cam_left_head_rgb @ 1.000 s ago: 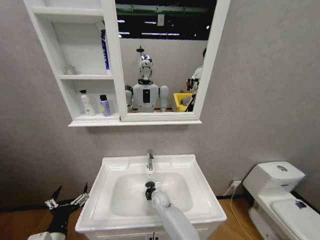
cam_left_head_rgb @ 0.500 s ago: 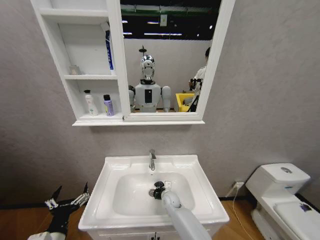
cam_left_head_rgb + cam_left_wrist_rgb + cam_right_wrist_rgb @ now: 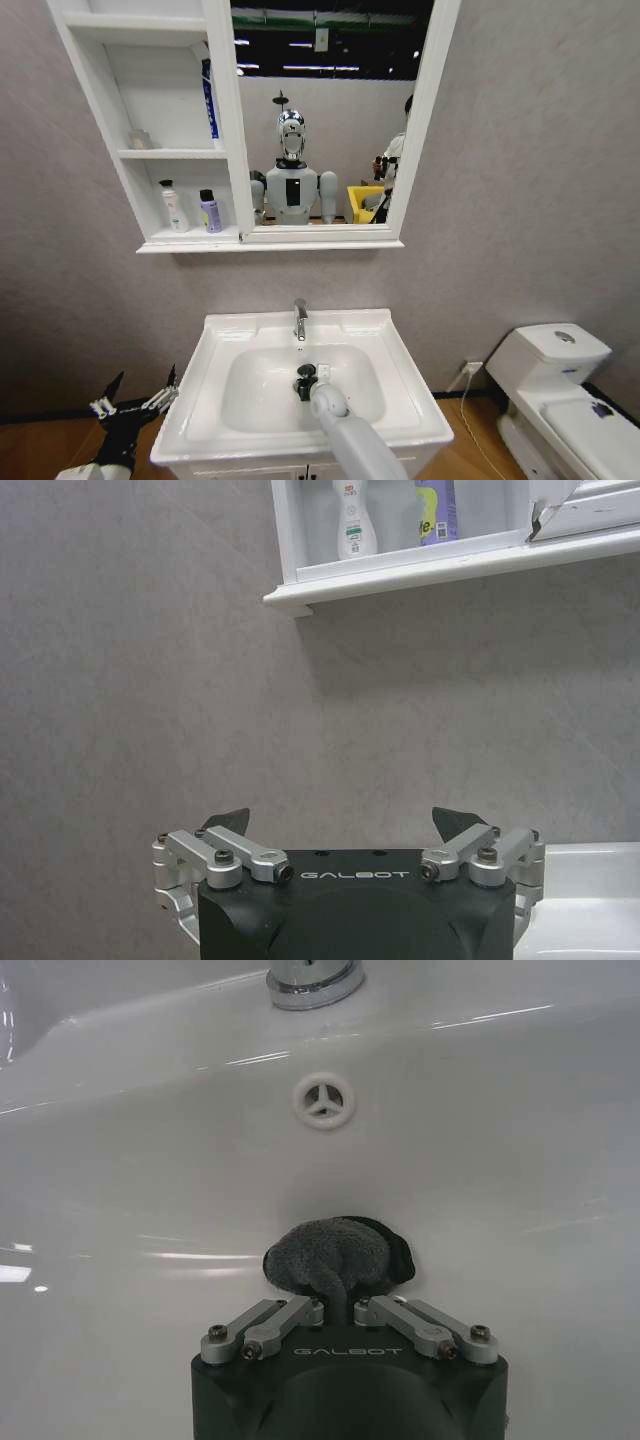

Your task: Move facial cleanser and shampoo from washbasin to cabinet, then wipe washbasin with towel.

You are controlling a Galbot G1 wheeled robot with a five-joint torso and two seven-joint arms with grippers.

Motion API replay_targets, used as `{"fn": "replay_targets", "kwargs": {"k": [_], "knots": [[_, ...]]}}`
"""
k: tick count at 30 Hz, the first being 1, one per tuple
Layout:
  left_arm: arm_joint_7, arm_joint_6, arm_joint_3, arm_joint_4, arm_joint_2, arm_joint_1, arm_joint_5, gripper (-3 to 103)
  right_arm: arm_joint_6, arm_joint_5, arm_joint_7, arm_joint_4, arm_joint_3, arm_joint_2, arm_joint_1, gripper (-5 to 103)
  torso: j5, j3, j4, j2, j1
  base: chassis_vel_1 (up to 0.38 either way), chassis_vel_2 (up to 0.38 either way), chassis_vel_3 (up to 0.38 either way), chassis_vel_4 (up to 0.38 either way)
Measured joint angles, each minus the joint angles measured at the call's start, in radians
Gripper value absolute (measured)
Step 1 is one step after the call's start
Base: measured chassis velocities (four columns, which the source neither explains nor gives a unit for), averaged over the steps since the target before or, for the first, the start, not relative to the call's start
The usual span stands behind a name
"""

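Right gripper: pinched tight on the towel, down in the washbasin.
Towel: a bunched lump, no clear long side; its near edge is hidden by the fingers.
Left gripper: spread wide, low beside the basin.
Cabinet: two bottles stand upright on the bottom shelf.

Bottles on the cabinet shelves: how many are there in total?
3. A white bottle and a purple bottle stand side by side in the lowest compartment; a blue tube leans in the middle one. More may be hidden higher.
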Motion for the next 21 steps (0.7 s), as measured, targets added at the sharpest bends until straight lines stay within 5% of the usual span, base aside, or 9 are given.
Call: {"fn": "replay_targets", "kwargs": {"k": [15,21], "knots": [[0.0,0.0,0.0,0.0,0.0,0.0,0.0,100,-0.032,0.053,0.037,0.147,0.032,-0.099,-0.094,8,0.0013,0.0,0.0016,0.0,0.0,0.0,0.0,0.0,0.0],[0.0,0.0,0.0,0.0,0.0,0.0,0.0,100,-0.033,0.052,0.04,0.147,0.055,-0.11,-0.091,8,-0.0003,0.0,-0.0004,0.0,0.0,0.0,0.0,0.0,0.0]]}}
